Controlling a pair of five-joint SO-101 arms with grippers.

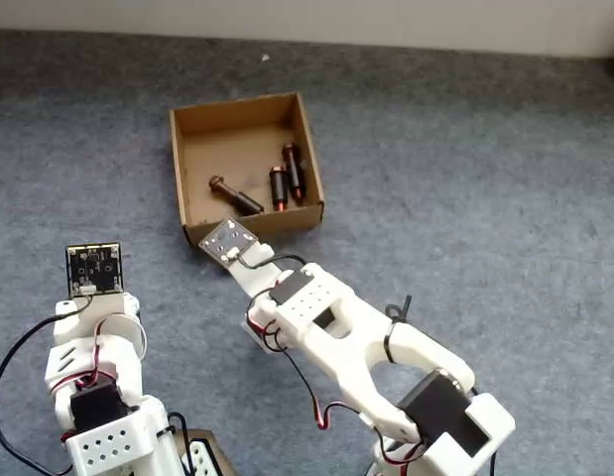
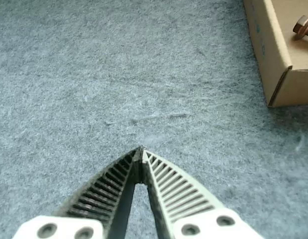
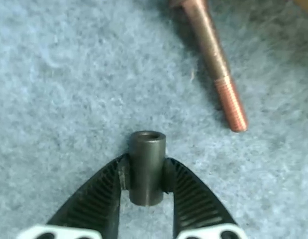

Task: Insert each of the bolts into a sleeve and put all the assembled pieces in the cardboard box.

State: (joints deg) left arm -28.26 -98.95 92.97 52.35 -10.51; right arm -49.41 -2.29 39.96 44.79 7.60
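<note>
My right gripper (image 3: 146,168) is shut on a short dark sleeve (image 3: 147,147), which lies on its side between the fingers just over the grey carpet. A copper bolt (image 3: 211,56) lies loose on the carpet close beyond it, threaded end nearest the sleeve. In the high view the right arm (image 1: 307,307) reaches to the front wall of the cardboard box (image 1: 184,174). Inside the box lie a dark assembled piece (image 1: 235,195) and two reddish ones (image 1: 278,186) (image 1: 293,169). My left gripper (image 2: 140,151) is shut with nothing in it, over bare carpet left of the box (image 2: 273,59).
The left arm (image 1: 93,347) stands at the lower left of the table, well apart from the right arm. A bolt head (image 2: 303,26) shows over the box wall in the left wrist view. Grey carpet covers the whole table.
</note>
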